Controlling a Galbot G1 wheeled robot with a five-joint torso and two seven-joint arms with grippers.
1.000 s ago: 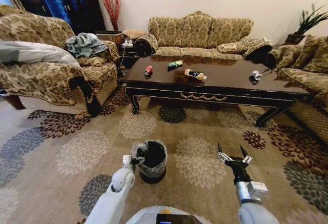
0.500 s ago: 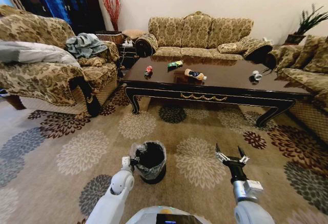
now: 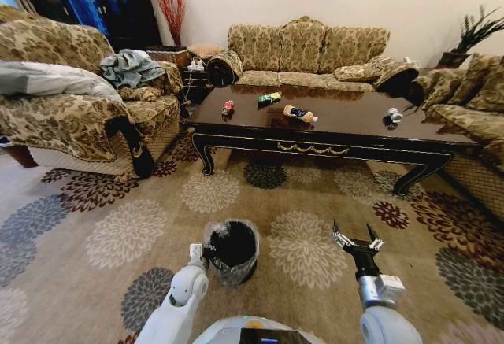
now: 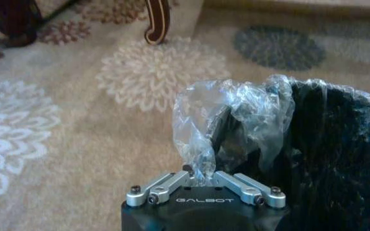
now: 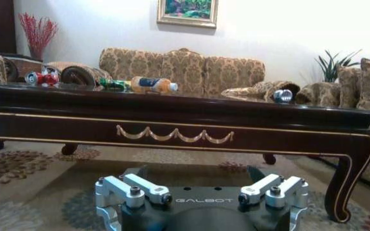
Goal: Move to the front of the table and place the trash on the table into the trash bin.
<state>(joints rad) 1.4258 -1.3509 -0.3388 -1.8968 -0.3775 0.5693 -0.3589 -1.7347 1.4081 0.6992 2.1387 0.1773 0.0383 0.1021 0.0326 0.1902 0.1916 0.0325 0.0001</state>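
- Left end effector pinches the clear liner at the rim of the black trash bin; right end effector hovers with fingers spread.
- Four trash items lie on the desk: red can, green wrapper, bottle, silvery can.
- Floral carpet, patterned sofas around.

trash bin tipped further over than before, left gripper clamped on its liner

Far ahead of the left claw, which pinches the black bag-lined round bin, a red can, green wrapper, labelled bottle and silvery can lie on the glossy dark wooden surface.
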